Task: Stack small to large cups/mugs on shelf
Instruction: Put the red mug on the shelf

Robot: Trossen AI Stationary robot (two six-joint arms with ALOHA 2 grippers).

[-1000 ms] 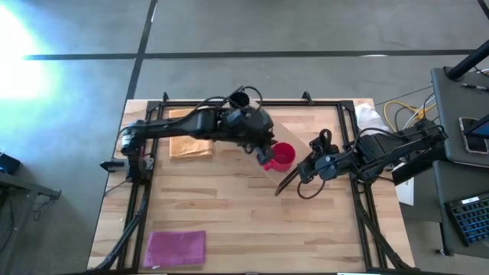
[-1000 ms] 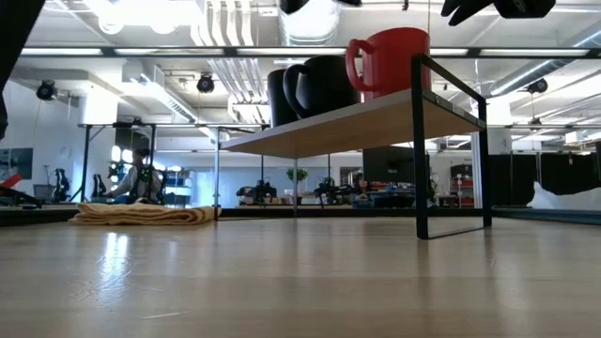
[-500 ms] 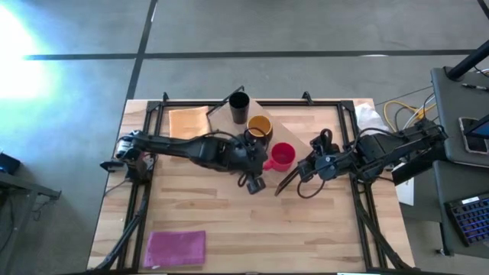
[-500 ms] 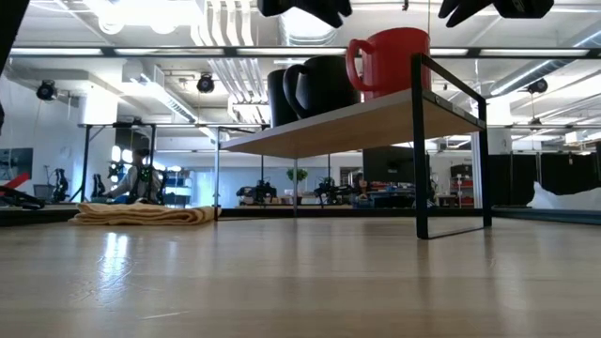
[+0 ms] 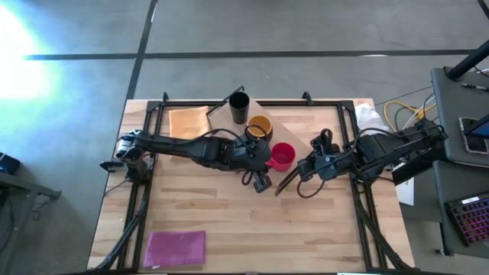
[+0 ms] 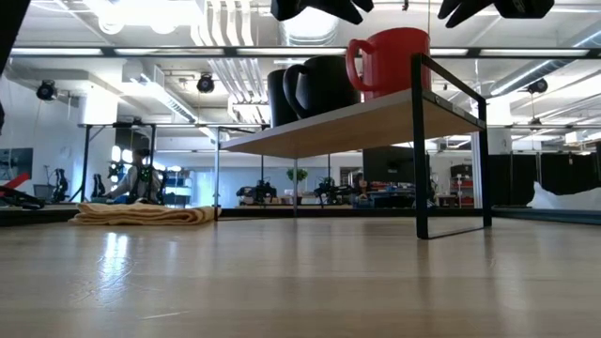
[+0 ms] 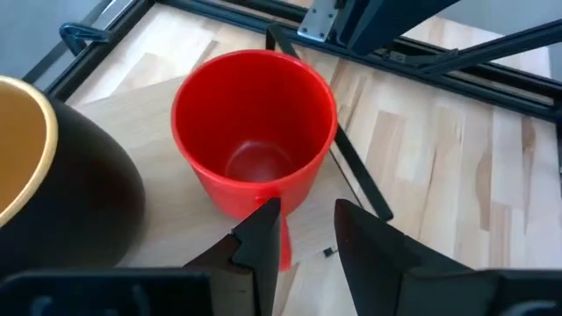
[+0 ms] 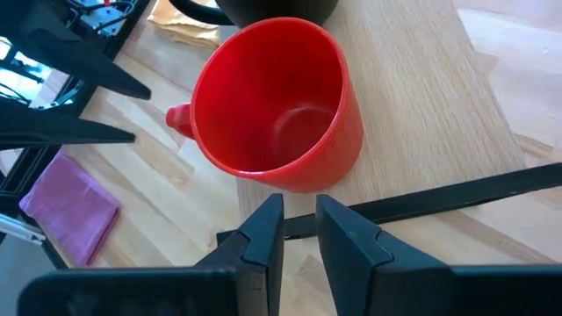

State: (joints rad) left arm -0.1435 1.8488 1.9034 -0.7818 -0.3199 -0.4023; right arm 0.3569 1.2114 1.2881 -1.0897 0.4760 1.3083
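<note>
Grey concrete floor [image 5: 306,27], ceiling light strips [image 6: 141,11], desk with keyboard [image 5: 467,212]

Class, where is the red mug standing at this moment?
In the high view the red mug stands at the shelf end nearest the right arm, beside the dark mug with yellow inside.
</note>
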